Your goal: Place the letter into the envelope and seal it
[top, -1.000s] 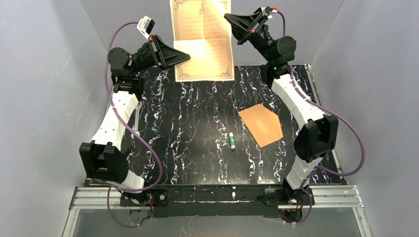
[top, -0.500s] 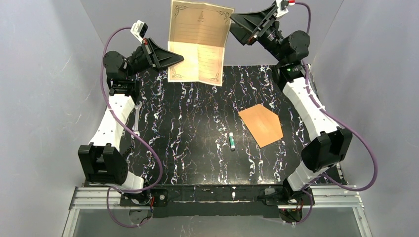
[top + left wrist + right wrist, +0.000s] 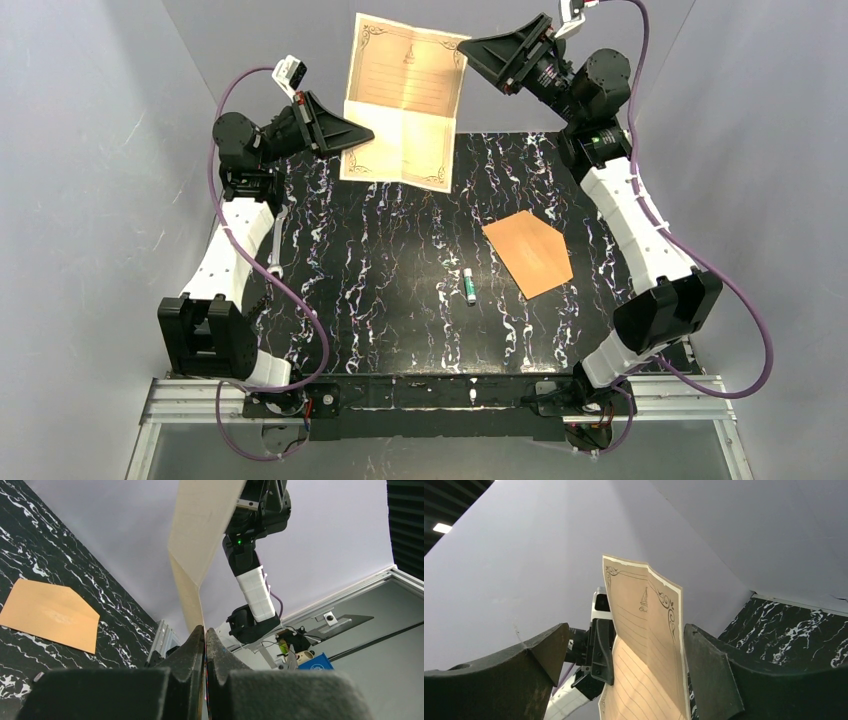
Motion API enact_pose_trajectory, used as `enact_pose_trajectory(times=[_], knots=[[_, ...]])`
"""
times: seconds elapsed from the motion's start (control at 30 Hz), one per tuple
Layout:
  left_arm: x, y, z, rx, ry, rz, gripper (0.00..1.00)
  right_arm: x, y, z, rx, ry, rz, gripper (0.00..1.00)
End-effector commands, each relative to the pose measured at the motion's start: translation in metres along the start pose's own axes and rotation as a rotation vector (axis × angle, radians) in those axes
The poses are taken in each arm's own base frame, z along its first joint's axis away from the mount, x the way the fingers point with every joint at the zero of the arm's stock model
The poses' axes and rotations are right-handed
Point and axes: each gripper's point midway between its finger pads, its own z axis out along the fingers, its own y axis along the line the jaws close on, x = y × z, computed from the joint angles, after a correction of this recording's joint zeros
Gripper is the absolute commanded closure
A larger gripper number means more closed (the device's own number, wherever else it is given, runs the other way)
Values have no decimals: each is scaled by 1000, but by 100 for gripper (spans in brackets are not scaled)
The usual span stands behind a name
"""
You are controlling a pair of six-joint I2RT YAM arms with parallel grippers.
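Holding the letter (image 3: 402,100) up in the air over the far edge of the counter (image 3: 380,260), I have only one firm grip on it. My left tool (image 3: 368,131) is pinched closed on the sheet's lower left edge, while my right tool (image 3: 462,44) stands wide apart at the upper right corner, with the paper between its fingers but unclamped. I judge that single hold to be the weak point: the sheet already bends along its crease, so a quick swing could let it flop, twist or slide out of the left fingers. Closing the right tool off-target could crumple that corner, and pulling the two arms apart once both grip could tear the paper. The envelope (image 3: 528,252) lies flat on the counter, well apart from the letter, with nothing pinning it, so a sheet pushed at it may simply shove it along. The glue stick (image 3: 469,286) near it could get knocked and roll.
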Motion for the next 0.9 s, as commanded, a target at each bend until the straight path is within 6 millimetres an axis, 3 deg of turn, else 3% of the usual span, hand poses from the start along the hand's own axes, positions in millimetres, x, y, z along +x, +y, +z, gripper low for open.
enact_pose_trajectory(times=[0.0, 0.2, 0.33, 0.5, 0.6, 0.67, 0.77, 0.87], knots=[[16, -26, -7, 35, 38, 100, 100, -15, 26, 0, -55, -15, -145, 7], [13, -20, -6, 28, 30, 61, 100, -1, 49, 2, -210, 102, -177, 8], [7, -20, -4, 29, 18, 57, 100, 11, 67, -8, -311, 168, -171, 11], [-14, -14, 3, 25, -40, 30, 100, 33, 89, -32, -427, 257, -216, 13], [-31, -6, 9, 20, -92, -15, 100, 57, 120, -59, -567, 315, -328, 7], [-40, 1, 12, 15, -119, -52, 100, 67, 127, -69, -575, 343, -397, 1], [-46, 7, 14, 11, -129, -67, 100, 69, 126, -74, -507, 366, -466, 1], [-45, 14, 14, 5, -122, -70, 100, 56, 133, -72, -459, 296, -526, 1]])
